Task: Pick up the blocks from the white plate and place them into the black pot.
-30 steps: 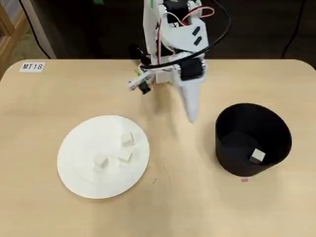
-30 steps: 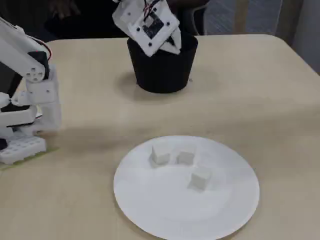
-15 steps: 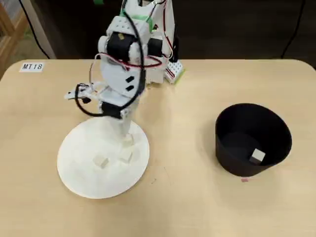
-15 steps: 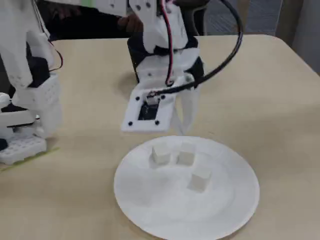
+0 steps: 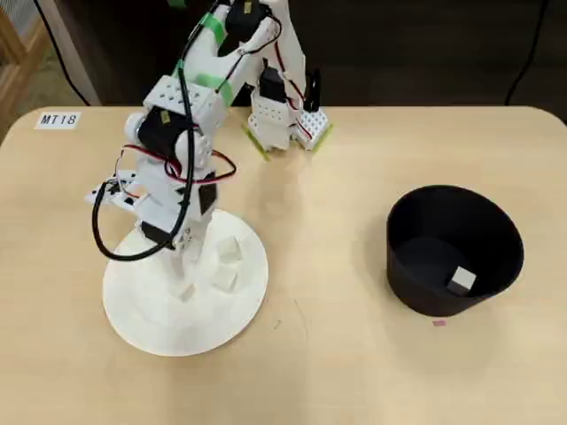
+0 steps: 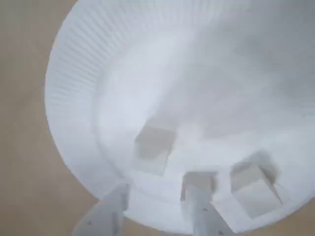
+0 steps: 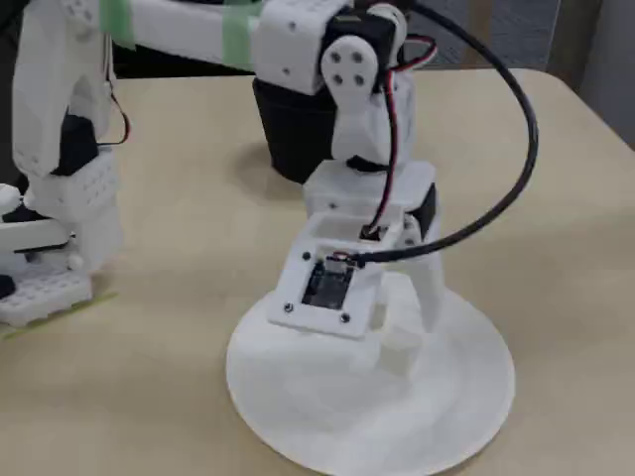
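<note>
The white plate (image 5: 142, 310) lies on the left of the table in the overhead view, with three pale blocks on it (image 5: 230, 250) (image 5: 225, 280) (image 5: 184, 292). Another block (image 5: 460, 282) lies inside the black pot (image 5: 492, 232) on the right. My gripper (image 5: 189, 264) hangs low over the plate, just above the leftmost block. In the wrist view the gripper (image 6: 157, 192) is open; one block (image 6: 154, 145) lies ahead of the gap, a second (image 6: 199, 179) sits partly behind the right finger (image 6: 201, 214), a third (image 6: 253, 186) is to its right. In the fixed view the arm hides most of the blocks.
The arm's base (image 5: 282, 115) stands at the back edge of the table in the overhead view. A label (image 5: 58, 119) is stuck at the back left corner. A small pink mark (image 5: 438, 323) lies by the pot. Bare tabletop (image 5: 328, 292) separates plate and pot.
The arm has swung from beside the pot over to the plate and lowered, so the gripper now hangs just above the blocks. The blocks have not moved.
</note>
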{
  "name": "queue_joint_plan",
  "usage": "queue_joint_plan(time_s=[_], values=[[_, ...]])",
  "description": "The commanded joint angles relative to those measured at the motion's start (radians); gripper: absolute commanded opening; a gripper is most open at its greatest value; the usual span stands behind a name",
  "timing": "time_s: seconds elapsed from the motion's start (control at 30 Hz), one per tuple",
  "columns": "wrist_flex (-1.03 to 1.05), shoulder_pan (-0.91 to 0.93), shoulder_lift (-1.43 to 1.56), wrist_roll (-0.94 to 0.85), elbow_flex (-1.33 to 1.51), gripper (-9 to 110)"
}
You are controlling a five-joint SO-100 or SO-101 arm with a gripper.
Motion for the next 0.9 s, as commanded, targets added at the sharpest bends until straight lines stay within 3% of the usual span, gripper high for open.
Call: queue_joint_plan(time_s=[0.0, 0.27, 0.53, 0.6, 0.73, 0.87], values=[[0.044, 0.003, -0.043, -0.017, -0.112, 30], [0.123, 0.015, -0.153, -0.011, -0.222, 33], [0.14, 0.018, -0.245, 0.032, -0.275, 26], [0.16, 0.018, -0.288, 0.043, -0.327, 22], [0.19, 0.018, -0.368, 0.077, -0.439, -2], [0.199, 0.011, -0.388, 0.055, -0.503, -2]])
